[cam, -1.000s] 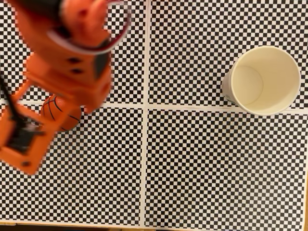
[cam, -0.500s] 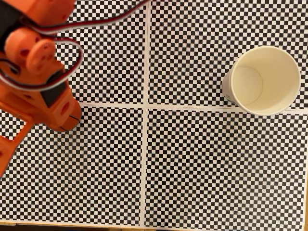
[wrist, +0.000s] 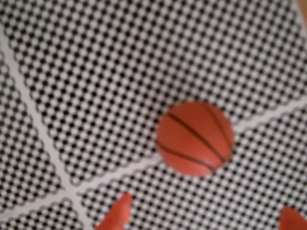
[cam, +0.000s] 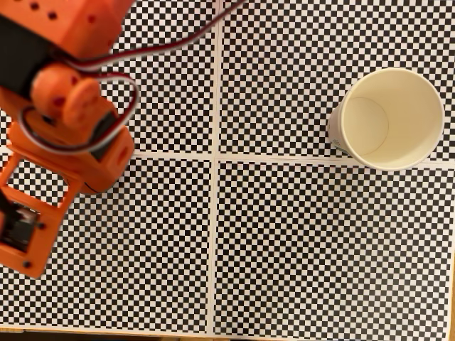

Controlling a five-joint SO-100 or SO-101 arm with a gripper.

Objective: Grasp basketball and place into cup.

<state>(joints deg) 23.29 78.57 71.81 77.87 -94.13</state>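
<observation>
Arm has shifted over the ball (wrist: 195,138); gripper (wrist: 204,216) spread wide, empty, fingertips short of it. Cup (cam: 389,118) well apart.

arm (cam: 67,121): boxy orange shell | black panels | red-white-black cables | dark screws

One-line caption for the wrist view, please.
Wrist view: blurred basketball resting free on the checkered mat, two orange fingertips of the open hand apart below it.
</observation>
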